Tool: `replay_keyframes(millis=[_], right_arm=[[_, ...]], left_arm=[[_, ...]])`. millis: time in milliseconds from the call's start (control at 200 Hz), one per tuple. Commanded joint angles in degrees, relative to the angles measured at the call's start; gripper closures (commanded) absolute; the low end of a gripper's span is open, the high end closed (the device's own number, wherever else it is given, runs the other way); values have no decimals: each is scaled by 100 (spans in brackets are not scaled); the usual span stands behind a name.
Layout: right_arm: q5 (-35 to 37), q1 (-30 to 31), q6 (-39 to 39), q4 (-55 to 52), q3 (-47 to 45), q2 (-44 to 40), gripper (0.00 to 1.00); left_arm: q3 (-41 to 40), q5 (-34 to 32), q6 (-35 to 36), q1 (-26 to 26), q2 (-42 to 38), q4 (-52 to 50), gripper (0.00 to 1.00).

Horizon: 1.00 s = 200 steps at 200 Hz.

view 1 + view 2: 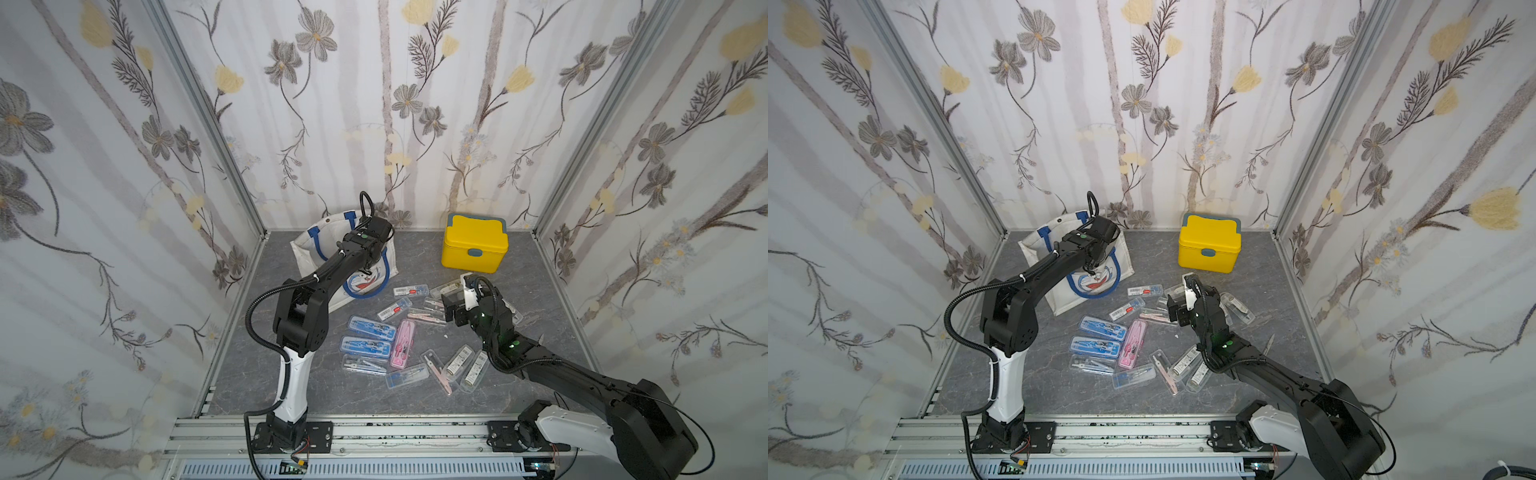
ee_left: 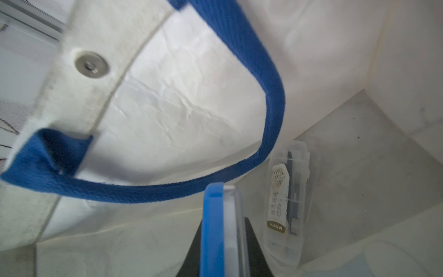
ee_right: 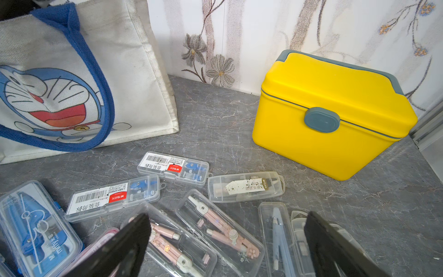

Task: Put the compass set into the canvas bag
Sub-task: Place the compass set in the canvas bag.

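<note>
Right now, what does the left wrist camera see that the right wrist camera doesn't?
Only the left wrist: inside the canvas bag, the left gripper holds a blue case; a clear case lies on the bottom. Only the right wrist: the yellow box, loose cases on the table, the open right gripper. Both: the bag and its blue handle.

M&G on a red tag beside a barcode on a clear compass case (image 3: 173, 168), the same on the neighbouring case (image 3: 112, 198), M&G on the brown tab of a third clear case (image 2: 285, 203)

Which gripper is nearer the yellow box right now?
Right. The right gripper hovers over the compass cases in front of the yellow box; the left gripper reaches into the canvas bag, holding a blue case.
</note>
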Motion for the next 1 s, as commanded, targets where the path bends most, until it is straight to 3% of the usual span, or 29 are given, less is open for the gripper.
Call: replay_keyframes(millis=[0,115,390,754,854,994], right_arm=[[35,7,36,107,42,-23,0],[32,5,48,112,68,-28,1],[49,6,45,91,113,-18,1],[509,-9,286,-245,327,204,1],[726,-47,522,-465,442,303,0],[707,-163,828,-856,671,442,1]], left_arm=[[-241,104,-240,47,-101,117,81],[-493,276,-371,72,-133,185,76],[-528,258,-445,90,-235,280,52],[-329,59,-629,81,-804,570,42],[-461,46,-740,12,-1121,785,33],[-775,200,-716,-127,-1618,1270,9]])
